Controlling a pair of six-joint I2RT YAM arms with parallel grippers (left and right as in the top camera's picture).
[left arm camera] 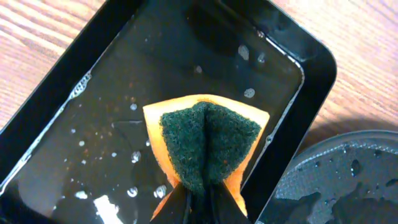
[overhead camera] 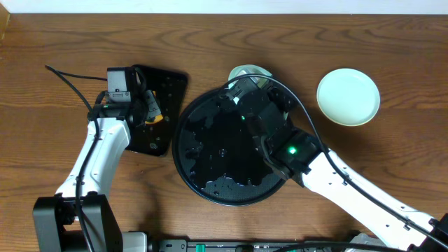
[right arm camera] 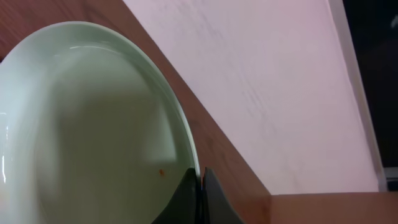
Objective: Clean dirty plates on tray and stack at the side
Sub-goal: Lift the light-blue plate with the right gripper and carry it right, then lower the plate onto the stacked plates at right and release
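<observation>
My right gripper [right arm camera: 200,182] is shut on the rim of a pale mint plate [right arm camera: 81,124], which is tilted up on edge. A tiny orange speck shows on its inner face. In the overhead view this plate [overhead camera: 246,71] peeks out past the far rim of the round black tray [overhead camera: 210,150], and the right gripper [overhead camera: 245,87] is above that rim. The tray is wet, with no plate showing on it. Another pale plate [overhead camera: 348,96] lies flat on the table to the right. My left gripper [left arm camera: 199,202] is shut on an orange sponge with a green scouring face [left arm camera: 208,140].
The sponge hangs over a small rectangular black tray [left arm camera: 93,124] with water in it, left of the round tray [left arm camera: 348,174]. In the overhead view that rectangular tray [overhead camera: 168,87] sits under the left gripper [overhead camera: 150,112]. My left arm's black cable [overhead camera: 70,75] loops above the table's left side.
</observation>
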